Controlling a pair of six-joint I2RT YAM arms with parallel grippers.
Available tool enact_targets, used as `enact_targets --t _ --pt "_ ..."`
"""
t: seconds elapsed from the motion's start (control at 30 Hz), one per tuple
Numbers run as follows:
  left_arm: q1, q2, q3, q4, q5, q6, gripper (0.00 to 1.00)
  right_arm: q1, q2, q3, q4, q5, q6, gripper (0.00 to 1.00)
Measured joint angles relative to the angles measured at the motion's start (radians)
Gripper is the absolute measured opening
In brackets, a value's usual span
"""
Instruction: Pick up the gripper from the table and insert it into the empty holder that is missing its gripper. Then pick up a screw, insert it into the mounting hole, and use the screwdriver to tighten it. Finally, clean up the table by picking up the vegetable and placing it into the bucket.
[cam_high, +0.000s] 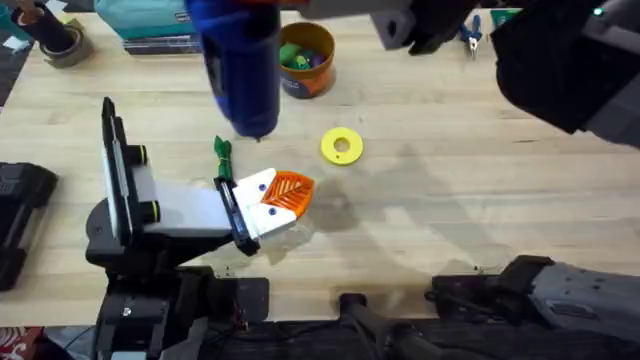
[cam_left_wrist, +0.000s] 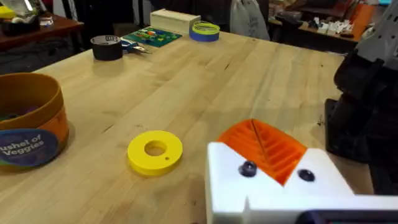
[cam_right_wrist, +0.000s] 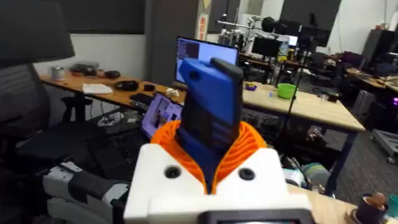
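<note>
My right gripper (cam_right_wrist: 211, 155) is shut on the blue screwdriver (cam_right_wrist: 211, 112), orange pads on both sides. From overhead the screwdriver (cam_high: 240, 70) hangs high, tip down, behind my left gripper (cam_high: 285, 200). The left gripper lies low over the table with its white blocks and orange wedges (cam_left_wrist: 264, 146) pressed together, and dark screw heads (cam_left_wrist: 247, 169) show in the white blocks. The bucket (cam_high: 305, 58) stands at the back with veggies inside, also at the edge of the left wrist view (cam_left_wrist: 31, 118). A small green vegetable-like piece (cam_high: 222, 152) lies beside the left arm. A loose gripper and an empty holder are out of view.
A flat yellow ring disc (cam_high: 342, 145) lies right of the screwdriver tip, close ahead of the left gripper (cam_left_wrist: 154, 150). A black tape roll (cam_high: 65, 45), a teal box (cam_high: 150, 20) and small tools (cam_high: 470, 30) line the far edge. A black device (cam_high: 20, 220) sits at the left edge.
</note>
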Motion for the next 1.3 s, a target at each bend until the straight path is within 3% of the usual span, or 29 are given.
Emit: enact_targets --t 1.3 --pt "0.000 0.000 0.000 0.000 0.000 0.000 0.004 0.026 0.086 -0.031 0.029 -0.046 -0.053 0.023"
